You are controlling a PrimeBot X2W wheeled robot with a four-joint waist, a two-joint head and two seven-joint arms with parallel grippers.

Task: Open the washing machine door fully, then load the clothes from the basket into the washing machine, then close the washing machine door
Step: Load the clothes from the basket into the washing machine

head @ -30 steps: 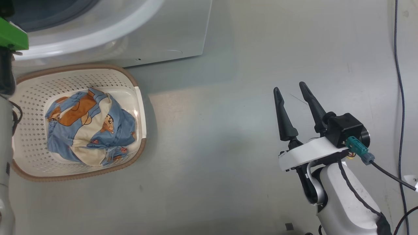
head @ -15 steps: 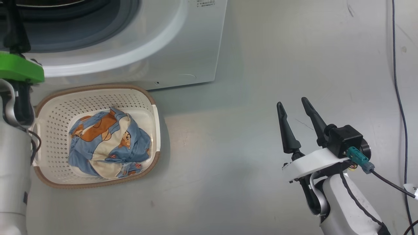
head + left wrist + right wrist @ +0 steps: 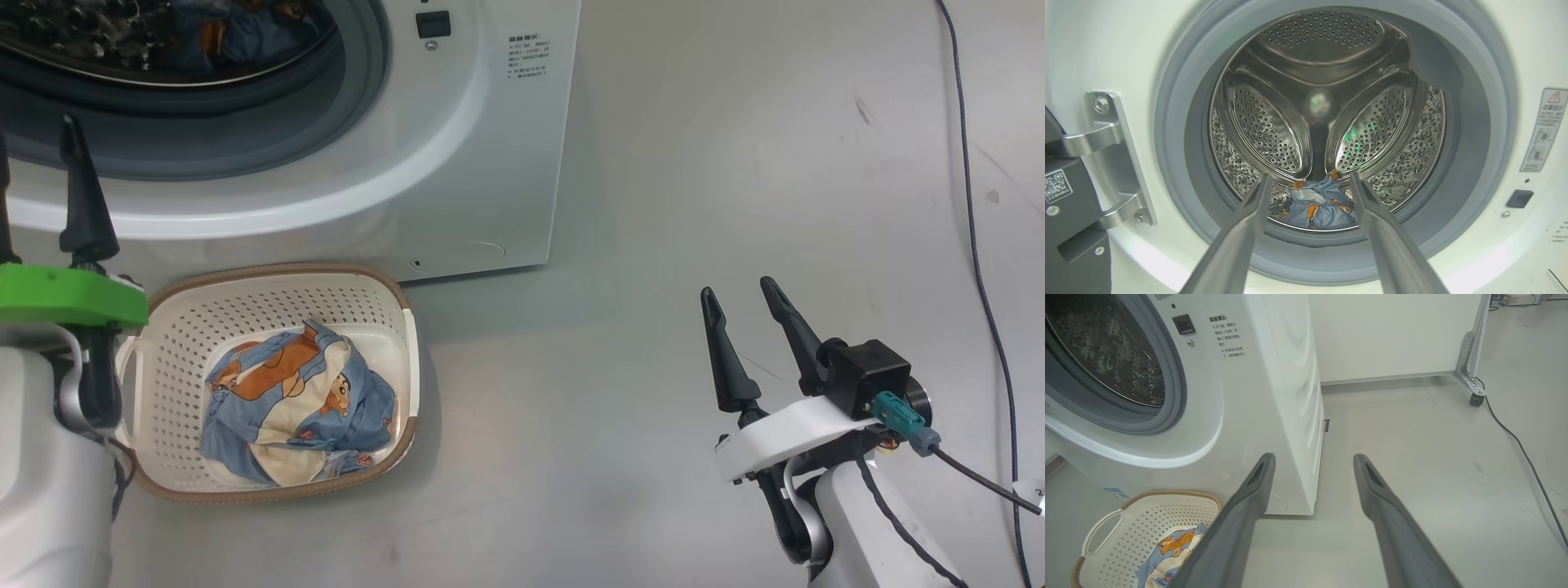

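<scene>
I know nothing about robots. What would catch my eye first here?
The washer gapes open, a blue cloth lying low in its shiny steel drum. On the floor before it, a basket holds cartoon-print clothes. The right gripper hangs open over the floor, off to the right.

Washing machine (image 3: 490,163): white; grey gasket (image 3: 1180,122); bright steel drum (image 3: 1265,126) dotted with holes; small blue sticker (image 3: 1114,493).
Basket (image 3: 180,327): cream, perforated, brown woven-look rim.
Clothes (image 3: 294,408): light blue, orange-brown cartoon animals, beige patch.
Floor (image 3: 653,204): pale grey.
Left gripper (image 3: 1310,176): dark fingers (image 3: 82,196), green bracket (image 3: 65,294).
Right gripper (image 3: 736,287): dark fingers, white bracket (image 3: 775,437).
</scene>
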